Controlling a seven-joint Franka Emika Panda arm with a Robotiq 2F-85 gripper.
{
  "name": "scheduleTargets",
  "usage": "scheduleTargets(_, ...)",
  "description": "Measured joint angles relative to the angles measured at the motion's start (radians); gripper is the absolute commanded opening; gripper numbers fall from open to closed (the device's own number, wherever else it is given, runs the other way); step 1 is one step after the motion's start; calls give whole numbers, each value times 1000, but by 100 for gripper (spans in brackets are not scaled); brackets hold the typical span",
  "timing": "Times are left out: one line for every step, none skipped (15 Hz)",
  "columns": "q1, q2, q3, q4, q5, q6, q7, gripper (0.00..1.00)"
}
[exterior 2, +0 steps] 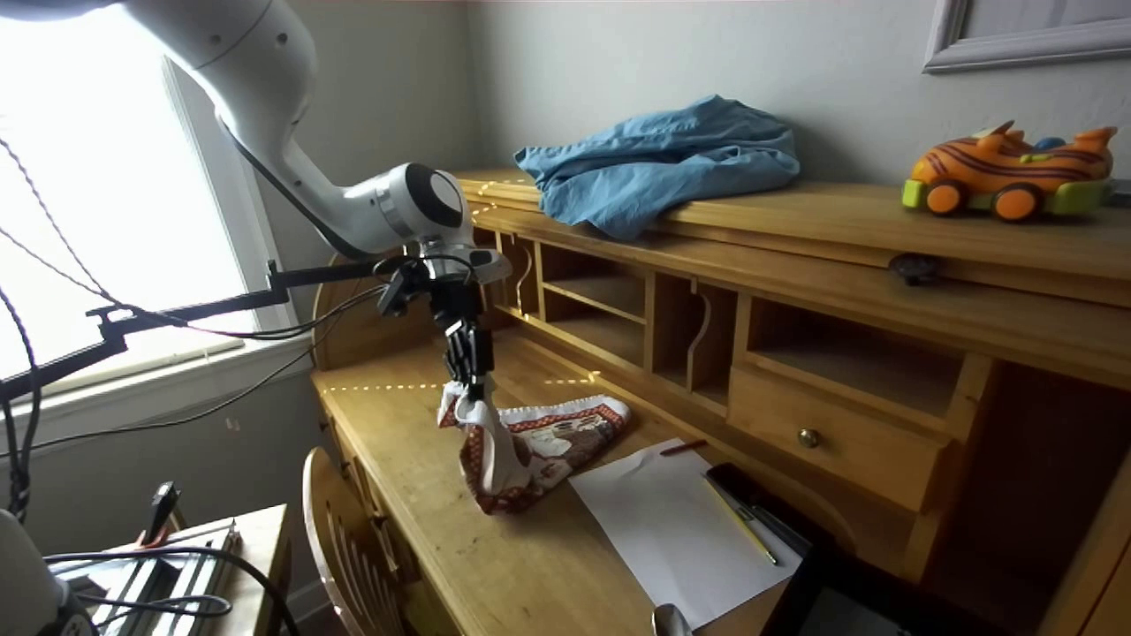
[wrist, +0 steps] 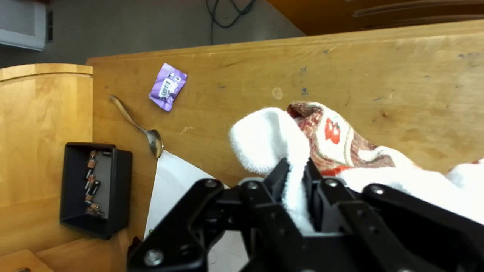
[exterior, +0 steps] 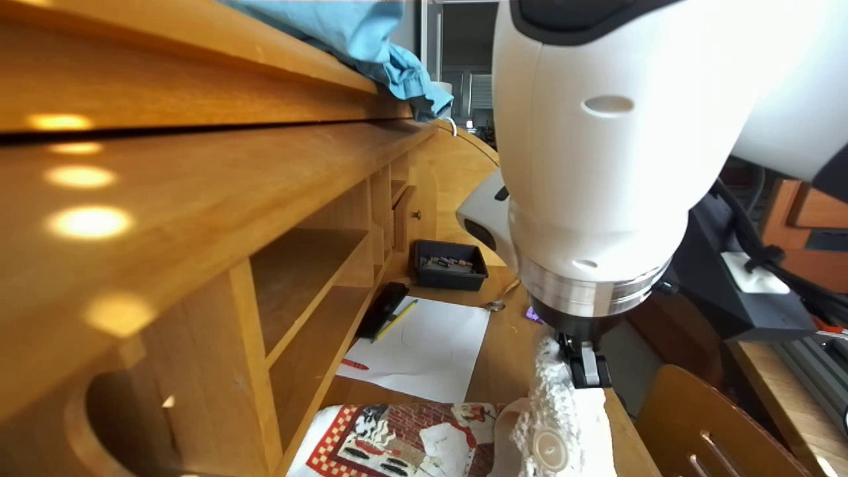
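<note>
A patterned kitchen towel (exterior 2: 565, 433) with a red checked border and a white back lies partly on the wooden desk. Part of it is raised into my gripper (wrist: 297, 166), whose fingers are shut on a white fold of the towel (wrist: 261, 139) in the wrist view. The fold sticks out past the fingertips, and a printed stretch with red tomatoes hangs beside it. In an exterior view the gripper (exterior: 586, 368) is next to a white knitted part of the towel that carries a round button (exterior: 550, 449). The towel's underside is partly visible.
White paper (exterior 2: 671, 521) with a yellow pencil (exterior 2: 740, 519) and a red crayon (exterior 2: 683, 447) lies beside the towel. A black tray (wrist: 123, 189) of batteries, a spoon (wrist: 153, 141) and a purple wrapper (wrist: 168, 87) are farther along. Cubbies (exterior 2: 610, 331) line the back; a chair (exterior: 715, 424) stands in front.
</note>
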Motion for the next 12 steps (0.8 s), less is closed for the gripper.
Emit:
scheduleTargets(-2,2,-1,11,-11,-4,-1,3)
scheduleTargets(-4,5,-2,21,-22,-7,-5,3)
scheduleTargets(-6,10,-3,31,-30,-9,-11,3)
scheduleTargets(-8,15,-3,42,-34,-9,-19,10)
scheduleTargets(-8,22,-3,51,-35,-9,-27,10)
scheduleTargets(-8,28,-3,58,-35,-9,-32,10)
scheduleTargets(-8,33,-3,63,-35,-9,-33,10)
scheduleTargets(-8,37,-2,67,-35,-9,-34,10)
scheduleTargets(-8,40,-2,69,-35,-9,-34,3)
scheduleTargets(-8,40,-2,69,-35,-9,-34,3)
scheduleTargets(-8,41,-2,69,-35,-9,-33,3)
scheduleTargets(-8,42,-2,69,-35,-9,-33,3)
